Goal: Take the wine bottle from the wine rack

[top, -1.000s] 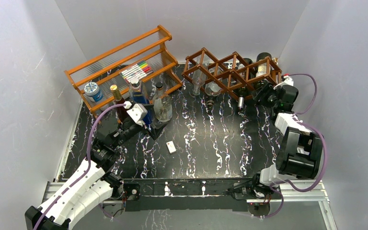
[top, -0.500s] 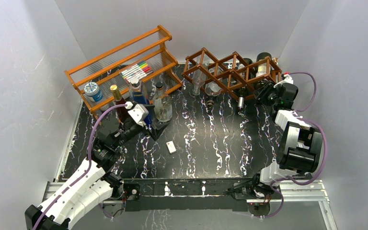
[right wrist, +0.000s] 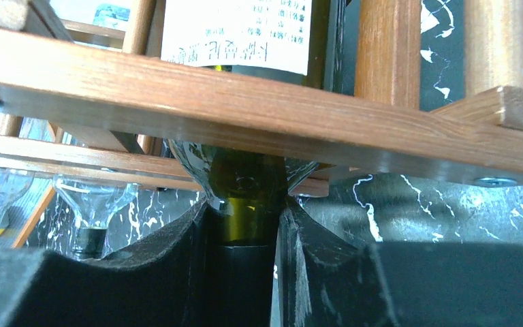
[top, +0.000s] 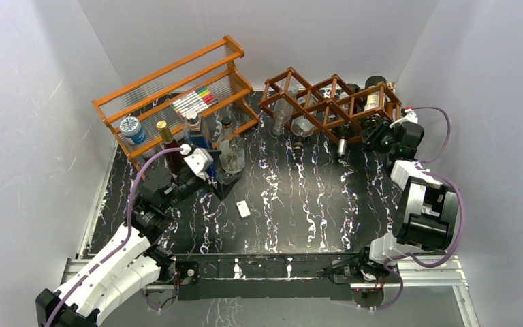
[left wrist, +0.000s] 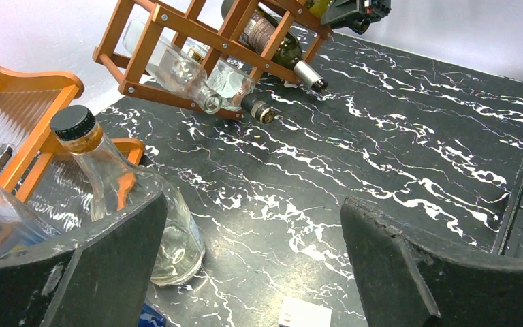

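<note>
The dark reddish-brown wine rack [top: 313, 102] stands at the back right of the table; it also shows in the left wrist view [left wrist: 177, 20] and the right wrist view [right wrist: 245, 88]. A dark green wine bottle [top: 372, 97] with a white label lies in its rightmost cell, neck pointing forward. My right gripper [top: 376, 133] is shut on this bottle's neck [right wrist: 245, 225], just below the rack's front bar; the bottle's body is still inside the cell. My left gripper [top: 219, 180] is open and empty [left wrist: 252, 211] above the table, beside standing bottles.
Clear bottles [top: 282, 119] and a dark silver-capped bottle [top: 341, 144] lie in other rack cells. An orange tiered shelf [top: 177, 88] holds markers and a tin. Three bottles stand before it, one clear [left wrist: 119, 197]. A small white card [top: 244, 209] lies on the marbled table.
My right wrist has shifted very slightly at the rack's right end, still on the bottle neck. The left arm has barely moved.
</note>
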### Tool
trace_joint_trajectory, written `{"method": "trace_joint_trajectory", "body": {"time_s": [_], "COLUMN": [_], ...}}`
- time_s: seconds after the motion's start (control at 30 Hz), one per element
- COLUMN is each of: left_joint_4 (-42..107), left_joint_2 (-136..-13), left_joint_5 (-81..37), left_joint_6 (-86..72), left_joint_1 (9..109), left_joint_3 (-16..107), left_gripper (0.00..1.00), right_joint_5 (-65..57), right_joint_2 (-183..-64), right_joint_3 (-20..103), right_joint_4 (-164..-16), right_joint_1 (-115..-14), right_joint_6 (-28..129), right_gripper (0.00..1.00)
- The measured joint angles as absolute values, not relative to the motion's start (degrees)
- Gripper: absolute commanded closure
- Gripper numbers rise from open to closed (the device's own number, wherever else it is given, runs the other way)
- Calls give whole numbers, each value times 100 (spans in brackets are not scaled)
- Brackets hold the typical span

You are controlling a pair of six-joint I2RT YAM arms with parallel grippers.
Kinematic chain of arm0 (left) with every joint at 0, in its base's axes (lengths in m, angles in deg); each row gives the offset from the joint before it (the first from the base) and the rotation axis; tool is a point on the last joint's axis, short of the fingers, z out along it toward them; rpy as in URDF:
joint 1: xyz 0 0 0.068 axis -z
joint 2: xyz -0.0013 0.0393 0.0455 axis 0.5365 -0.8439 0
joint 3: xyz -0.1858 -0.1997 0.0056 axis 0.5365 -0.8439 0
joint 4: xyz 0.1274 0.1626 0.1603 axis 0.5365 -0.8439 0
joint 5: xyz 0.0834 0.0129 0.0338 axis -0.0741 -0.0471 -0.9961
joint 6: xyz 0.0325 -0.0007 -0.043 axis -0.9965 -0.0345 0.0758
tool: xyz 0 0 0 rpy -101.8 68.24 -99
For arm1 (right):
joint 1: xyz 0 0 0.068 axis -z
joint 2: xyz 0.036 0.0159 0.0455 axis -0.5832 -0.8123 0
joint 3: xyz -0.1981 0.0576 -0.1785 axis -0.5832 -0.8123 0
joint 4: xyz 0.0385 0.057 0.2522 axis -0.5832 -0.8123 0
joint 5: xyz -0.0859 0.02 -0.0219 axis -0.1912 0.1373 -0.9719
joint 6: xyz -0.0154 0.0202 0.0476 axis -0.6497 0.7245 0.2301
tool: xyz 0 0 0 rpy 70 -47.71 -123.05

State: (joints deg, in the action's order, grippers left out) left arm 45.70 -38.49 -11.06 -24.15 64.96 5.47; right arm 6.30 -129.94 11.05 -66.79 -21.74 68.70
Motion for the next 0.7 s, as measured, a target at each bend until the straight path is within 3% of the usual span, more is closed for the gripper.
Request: {"method": "trace_joint_trajectory", "body": {"time_s": [0.13,0.7], "left_joint_4": [4570,4570], "left_joint_2": [-3878,-3889], "left_joint_5": [-1103,-1103], "left_joint_6": [-2415,-2428], "left_joint_1": [6518,6520], "left_joint_3": [545,543], "left_gripper": [2,2], "right_joint_5": [630,748], "right_joint_2": [-12778,-12247], "right_joint_3": [856,613], "right_joint_4": [-6565,-6862], "right_joint_1": [-2170,-2126], "right_joint_6": [6879,7452], "right_gripper": [100,100]}}
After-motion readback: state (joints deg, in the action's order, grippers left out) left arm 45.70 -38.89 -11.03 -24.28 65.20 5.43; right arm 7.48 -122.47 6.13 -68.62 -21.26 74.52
